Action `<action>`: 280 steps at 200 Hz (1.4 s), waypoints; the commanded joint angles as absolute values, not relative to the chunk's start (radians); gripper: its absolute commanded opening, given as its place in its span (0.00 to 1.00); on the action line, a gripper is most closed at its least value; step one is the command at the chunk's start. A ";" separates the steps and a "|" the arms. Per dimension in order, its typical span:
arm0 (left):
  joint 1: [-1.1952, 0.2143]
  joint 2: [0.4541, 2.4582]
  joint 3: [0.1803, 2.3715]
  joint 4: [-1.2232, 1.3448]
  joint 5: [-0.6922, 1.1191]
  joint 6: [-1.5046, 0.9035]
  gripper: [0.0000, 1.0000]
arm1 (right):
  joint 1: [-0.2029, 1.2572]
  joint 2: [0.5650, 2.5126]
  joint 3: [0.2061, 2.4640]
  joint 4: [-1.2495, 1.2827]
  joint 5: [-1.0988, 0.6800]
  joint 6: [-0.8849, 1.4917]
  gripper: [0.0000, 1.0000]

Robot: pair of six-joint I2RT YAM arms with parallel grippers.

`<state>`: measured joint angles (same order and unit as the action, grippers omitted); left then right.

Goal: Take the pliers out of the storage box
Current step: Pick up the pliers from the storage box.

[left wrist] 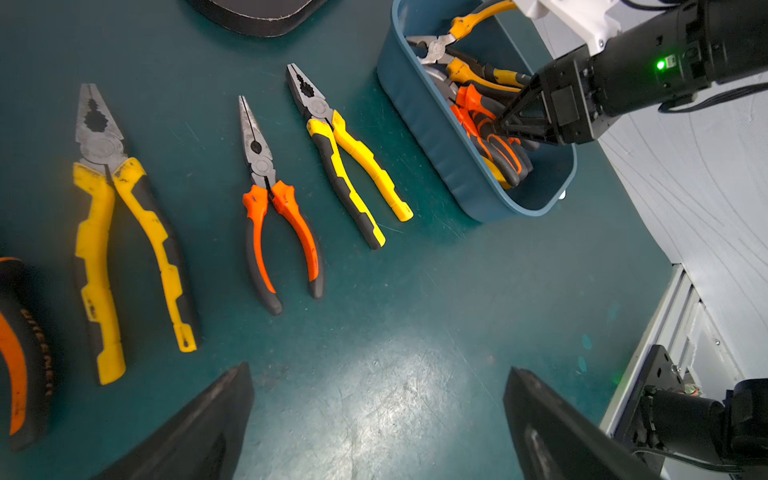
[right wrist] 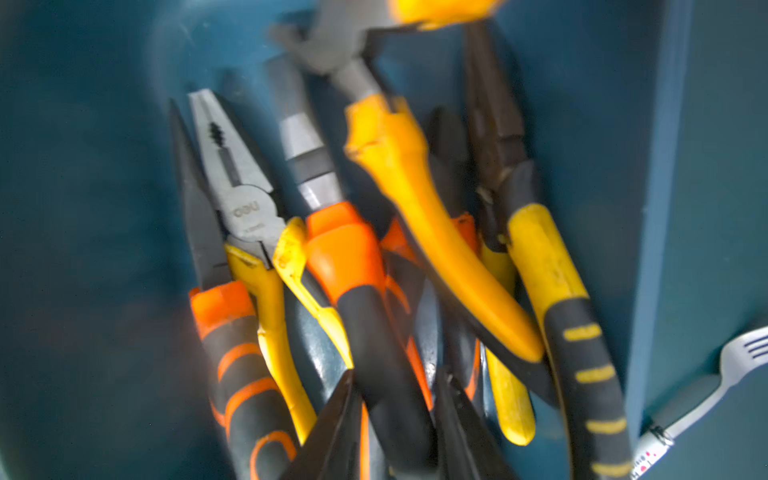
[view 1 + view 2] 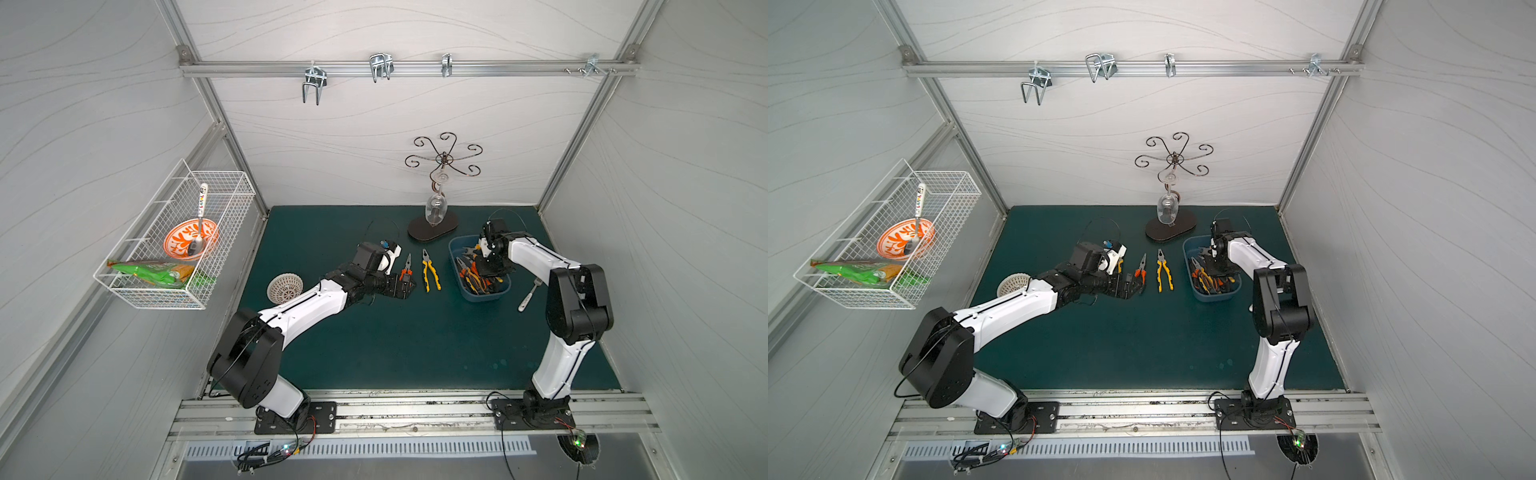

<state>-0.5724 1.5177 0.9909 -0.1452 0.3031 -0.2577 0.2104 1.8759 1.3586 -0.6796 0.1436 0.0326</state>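
Note:
The blue storage box (image 3: pixel 455 257) (image 3: pixel 1187 259) stands at the right of the green mat, with several pliers (image 2: pixel 249 199) piled inside. My right gripper (image 3: pixel 484 270) (image 1: pixel 500 124) (image 2: pixel 397 376) reaches down into the box. Its fingers are pressed on either side of one orange-black pliers handle (image 2: pixel 365 291). Four more pliers lie side by side on the mat: an orange-black pair, a yellow-black pair (image 1: pixel 104 208), an orange long-nosed pair (image 1: pixel 270 199) (image 3: pixel 406 268) and another yellow-black pair (image 1: pixel 345 158) (image 3: pixel 430 272). My left gripper (image 1: pixel 378 395) (image 3: pixel 405 289) hangs open over bare mat beside them, holding nothing.
A silver fork (image 3: pixel 528 297) (image 2: pixel 744 353) lies on the mat right of the box. A wire glass stand (image 3: pixel 434 228) with a hanging glass is behind the box. A small white dome basket (image 3: pixel 284 286) sits at the left. A white wire basket (image 3: pixel 174 241) hangs on the left wall.

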 commanded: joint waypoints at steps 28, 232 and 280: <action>-0.575 1.516 1.016 -0.114 0.295 -0.221 1.00 | 0.209 1.884 1.363 -0.694 0.137 0.024 0.10; -0.575 1.552 1.037 0.199 0.449 -0.426 1.00 | 0.218 1.218 0.990 -0.212 -0.224 0.201 0.00; -0.573 1.598 1.065 0.409 0.561 -0.543 1.00 | 0.204 1.180 0.967 -0.129 -0.516 0.293 0.00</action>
